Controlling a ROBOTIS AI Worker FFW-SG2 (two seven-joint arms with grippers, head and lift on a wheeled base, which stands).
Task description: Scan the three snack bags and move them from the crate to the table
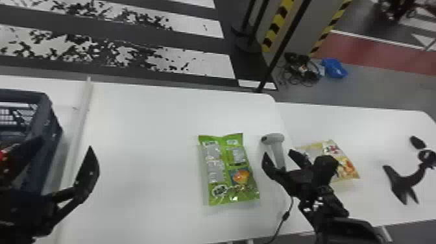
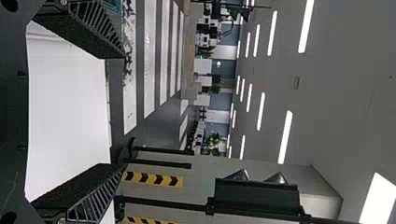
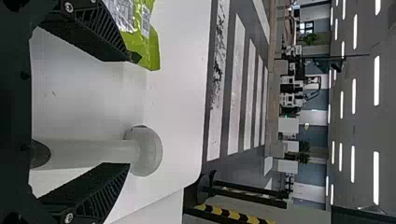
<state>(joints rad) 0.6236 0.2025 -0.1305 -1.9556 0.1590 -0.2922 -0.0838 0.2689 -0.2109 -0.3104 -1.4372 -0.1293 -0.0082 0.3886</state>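
Note:
My left gripper (image 1: 65, 142) is open beside the dark blue crate (image 1: 48, 142); something red (image 1: 2, 156) shows at the crate's left. In the left wrist view, nothing sits between the left gripper's (image 2: 124, 111) fingers. A green snack bag (image 1: 228, 170) lies on the white table, left of the grey scanner (image 1: 273, 139). A yellowish snack bag (image 1: 345, 162) lies farther right, partly behind the right arm. My right gripper (image 1: 278, 152) is at the scanner's handle. In the right wrist view, the scanner (image 3: 144, 150) extends between the right gripper's (image 3: 134, 112) spread fingers, nearer the lower one.
A raised strip (image 1: 79, 126) runs along the table (image 1: 139, 129) beside the crate. The scanner's cable (image 1: 285, 215) hangs toward the near edge. A black stand-like object (image 1: 404, 185) is on the right-hand table (image 1: 373, 126). Black poles stand beyond the far edge.

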